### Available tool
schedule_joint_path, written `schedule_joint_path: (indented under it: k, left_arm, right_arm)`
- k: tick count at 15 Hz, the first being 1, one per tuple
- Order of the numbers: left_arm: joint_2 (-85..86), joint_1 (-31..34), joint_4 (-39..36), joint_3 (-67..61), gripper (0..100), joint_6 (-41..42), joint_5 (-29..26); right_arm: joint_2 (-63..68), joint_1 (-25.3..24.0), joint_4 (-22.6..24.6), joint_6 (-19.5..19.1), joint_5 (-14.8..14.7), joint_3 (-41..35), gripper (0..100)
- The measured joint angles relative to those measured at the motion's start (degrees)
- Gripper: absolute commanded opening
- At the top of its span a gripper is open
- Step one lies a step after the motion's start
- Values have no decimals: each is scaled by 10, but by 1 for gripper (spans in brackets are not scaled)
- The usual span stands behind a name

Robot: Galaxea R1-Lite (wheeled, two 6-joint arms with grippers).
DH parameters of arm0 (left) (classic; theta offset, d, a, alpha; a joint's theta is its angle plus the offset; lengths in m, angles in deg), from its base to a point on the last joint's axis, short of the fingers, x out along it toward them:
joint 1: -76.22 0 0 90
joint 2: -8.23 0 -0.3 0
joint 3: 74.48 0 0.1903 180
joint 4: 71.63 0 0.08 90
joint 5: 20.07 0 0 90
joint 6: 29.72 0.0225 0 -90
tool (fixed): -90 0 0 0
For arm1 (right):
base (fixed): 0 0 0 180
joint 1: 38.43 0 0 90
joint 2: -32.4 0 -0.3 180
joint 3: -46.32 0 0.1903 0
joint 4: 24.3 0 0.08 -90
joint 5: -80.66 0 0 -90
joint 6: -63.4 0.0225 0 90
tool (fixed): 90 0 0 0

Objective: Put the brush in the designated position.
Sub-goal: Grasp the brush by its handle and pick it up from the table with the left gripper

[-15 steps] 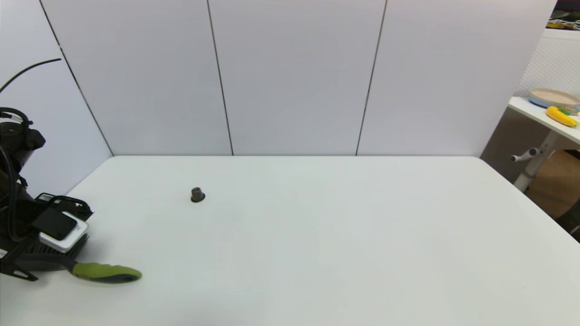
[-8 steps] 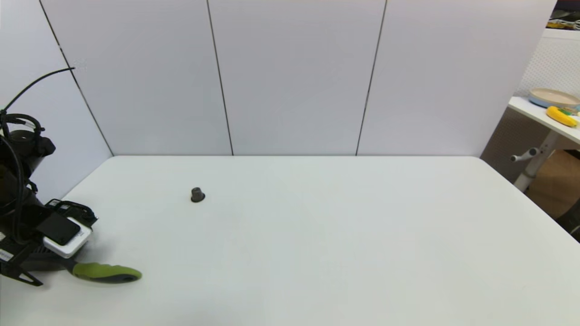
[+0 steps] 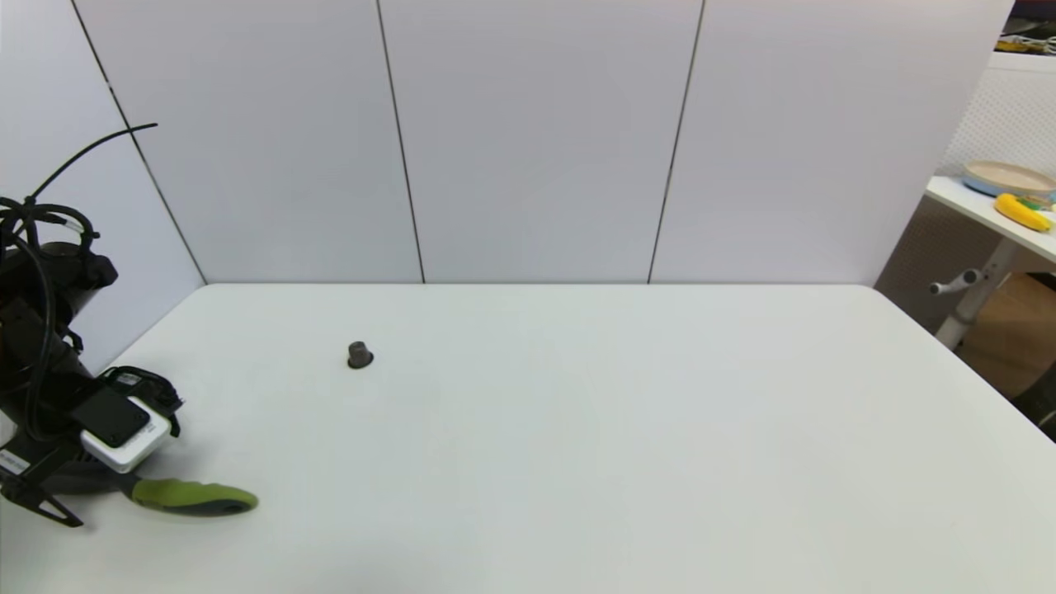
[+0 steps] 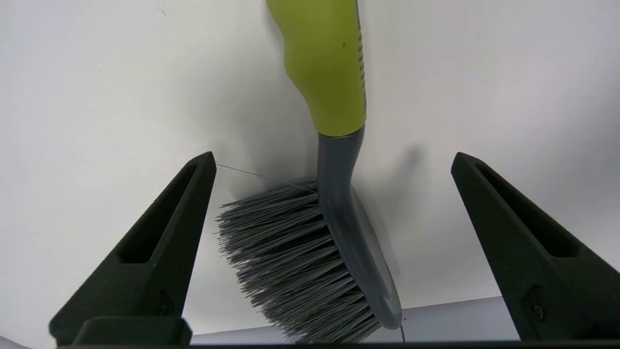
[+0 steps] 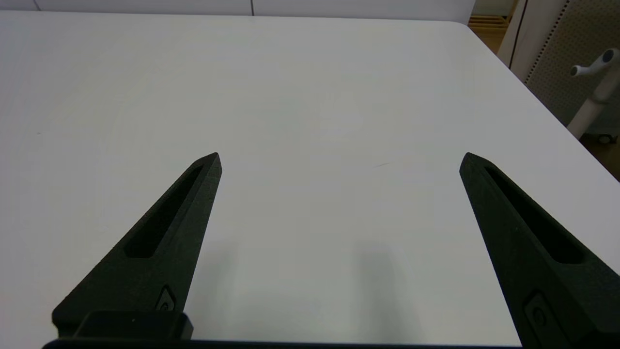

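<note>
No brand, label or writing can be read on anything here.

The brush lies on its side on the white surface, at the near left corner as the head view shows it. Its handle is lime green with a dark ribbed strip along one edge, and it points toward the middle of the surface. A dark grey neck joins the handle to a dark grey oval head, and long dark grey bristles fan out sideways from that head. One or two thin stray bristles stick out past the rest.

The left gripper hangs over the head end of the brush. Its two black fingers are spread wide, one on each side of the brush, and neither finger touches the bristles, the neck or the handle. In the head view the left arm with its white camera block covers much of the brush head, so only the green handle, the neck and part of the head show there.

The right gripper is over a bare part of the surface near its right side, fingers spread wide and holding nothing; it does not show in the head view.

A small dark grey knob stands upright on the surface, well apart from the brush, farther back. Off to the right, a side table carries a shallow dish and a yellow object.
</note>
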Motion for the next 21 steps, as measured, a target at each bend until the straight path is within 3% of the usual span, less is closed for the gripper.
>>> schedule_joint_path:
  k: [21]
  left_arm:
    - [-51, 34, -23, 2, 100, -5, 0]
  right_arm:
    - [0, 0, 0, 0, 0, 0, 100]
